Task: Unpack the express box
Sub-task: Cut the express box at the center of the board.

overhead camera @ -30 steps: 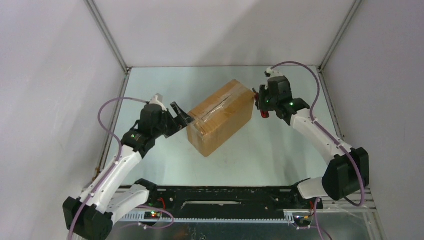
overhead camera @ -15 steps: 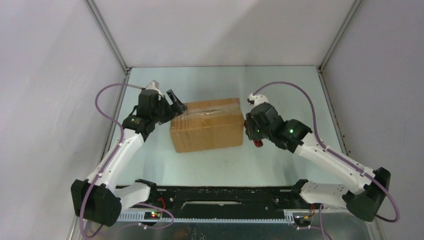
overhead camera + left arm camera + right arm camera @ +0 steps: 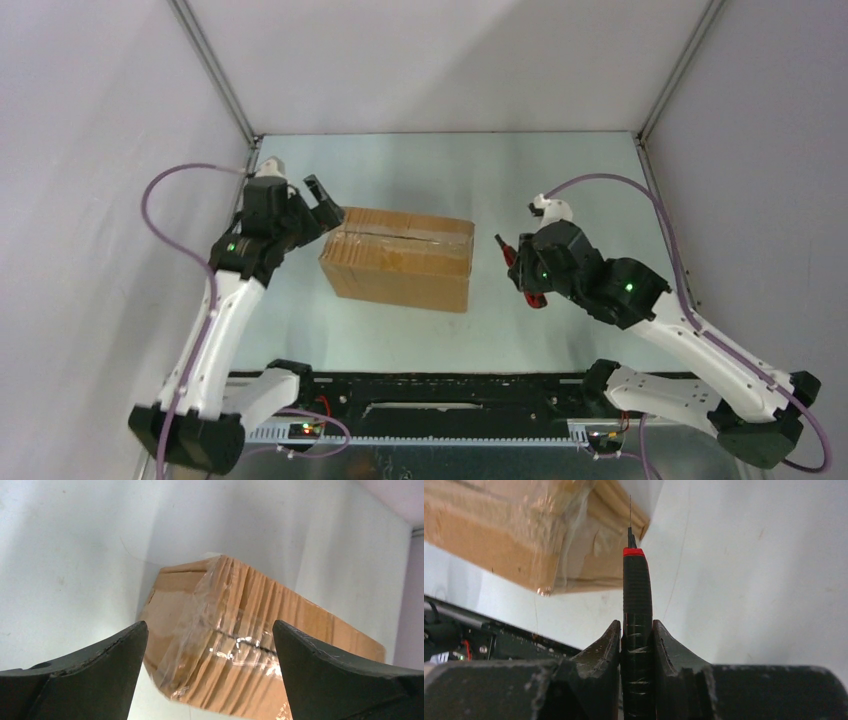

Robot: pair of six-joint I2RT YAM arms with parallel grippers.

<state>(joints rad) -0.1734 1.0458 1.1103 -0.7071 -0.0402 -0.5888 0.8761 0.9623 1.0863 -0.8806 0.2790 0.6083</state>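
**Taped box mid-desk**

The box [image 3: 398, 258] lies across the desk [image 3: 560, 180], with bare surface along every edge. The left tool [image 3: 325, 203] gapes wide at its left end. The right tool [image 3: 636, 627] clenches a cutter [image 3: 636, 595], its tip just short of the right end.

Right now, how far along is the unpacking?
Early. Done: the right hand grips a red-tipped black craft knife. In hand: its blade points at the right end of the express box, short of it; the open left hand sits at the left end. Left: cut the clear tape, open the flaps, empty it.
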